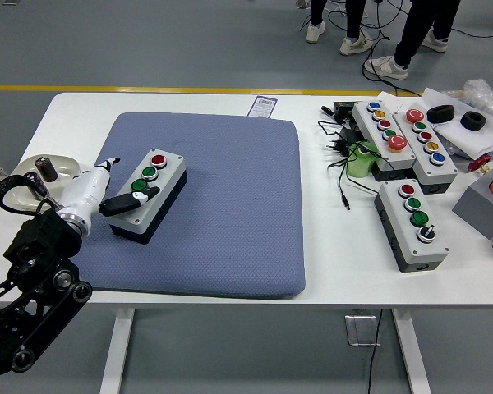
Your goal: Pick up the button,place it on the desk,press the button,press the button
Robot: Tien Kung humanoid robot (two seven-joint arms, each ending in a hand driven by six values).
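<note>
resting on the blue mat [230, 205], grey button box [147, 194], red-green-green-black buttons, left hand [94, 190] fingers [131, 199] extended onto it
</note>
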